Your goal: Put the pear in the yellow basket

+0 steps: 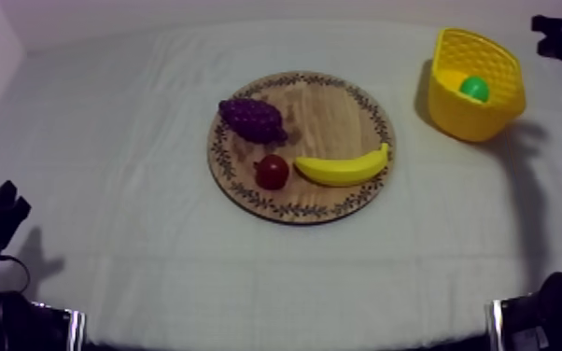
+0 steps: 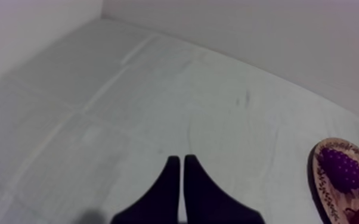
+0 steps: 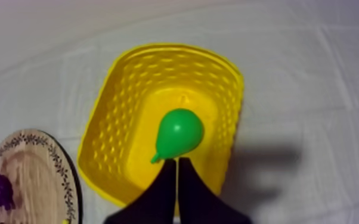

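Looking down from your right arm, you see the pear (image 3: 179,134) lying inside the yellow basket (image 3: 116,119), off the wooden board (image 1: 341,112). Your right gripper (image 3: 177,161) hangs above it, fingers pressed together on nothing. Your left gripper (image 2: 179,158) has its fingers together too, over bare cloth (image 2: 128,107) beside the board.

The pear (image 1: 474,89) is green, the latticed basket (image 1: 495,58) yellow, the grapes (image 1: 252,119) purple, the banana (image 1: 343,168) yellow; the brown board (image 1: 331,117) has a rim of dark leaves.
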`<move>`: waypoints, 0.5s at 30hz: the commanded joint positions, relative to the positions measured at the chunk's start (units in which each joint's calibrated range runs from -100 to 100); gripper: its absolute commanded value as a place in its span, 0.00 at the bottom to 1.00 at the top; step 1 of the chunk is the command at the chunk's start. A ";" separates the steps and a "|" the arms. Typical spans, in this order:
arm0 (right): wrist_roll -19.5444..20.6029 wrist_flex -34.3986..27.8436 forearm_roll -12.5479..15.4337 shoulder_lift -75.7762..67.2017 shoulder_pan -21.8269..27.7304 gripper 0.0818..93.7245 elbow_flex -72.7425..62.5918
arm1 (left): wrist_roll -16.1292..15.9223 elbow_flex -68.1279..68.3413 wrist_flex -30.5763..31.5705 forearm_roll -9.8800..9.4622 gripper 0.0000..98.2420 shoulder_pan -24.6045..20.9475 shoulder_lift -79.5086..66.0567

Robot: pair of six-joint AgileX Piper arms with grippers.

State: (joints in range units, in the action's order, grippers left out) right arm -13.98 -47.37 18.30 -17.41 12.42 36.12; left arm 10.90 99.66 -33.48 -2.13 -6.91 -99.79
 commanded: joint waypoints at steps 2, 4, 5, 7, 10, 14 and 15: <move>-2.09 3.59 1.05 -14.74 0.00 0.01 13.17 | -0.03 0.00 0.01 0.01 0.00 -0.01 -0.04; -2.94 5.75 1.23 -19.96 -0.21 0.01 18.49 | -0.03 0.00 0.01 0.01 0.00 -0.01 -0.04; -3.34 6.75 1.30 -22.55 -0.36 0.01 21.13 | -0.03 0.00 0.01 0.01 0.00 -0.01 -0.04; -4.24 8.18 1.45 -27.70 -0.58 0.01 26.35 | -0.03 0.00 0.01 0.01 0.00 -0.01 -0.04; -5.06 9.13 1.21 -35.58 -1.01 0.01 33.74 | -0.04 0.00 0.01 0.01 0.00 -0.01 -0.04; -4.31 8.58 -0.72 -46.80 -2.45 0.01 42.46 | -0.01 0.00 0.01 0.01 0.00 -0.01 -0.04; -3.89 8.07 -1.39 -49.75 -2.99 0.01 44.38 | 0.00 0.00 0.01 0.01 0.00 -0.01 -0.04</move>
State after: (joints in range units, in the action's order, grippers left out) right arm -18.42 -38.89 17.88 -56.59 9.98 73.18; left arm 10.88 99.66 -33.48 -2.13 -6.91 -99.79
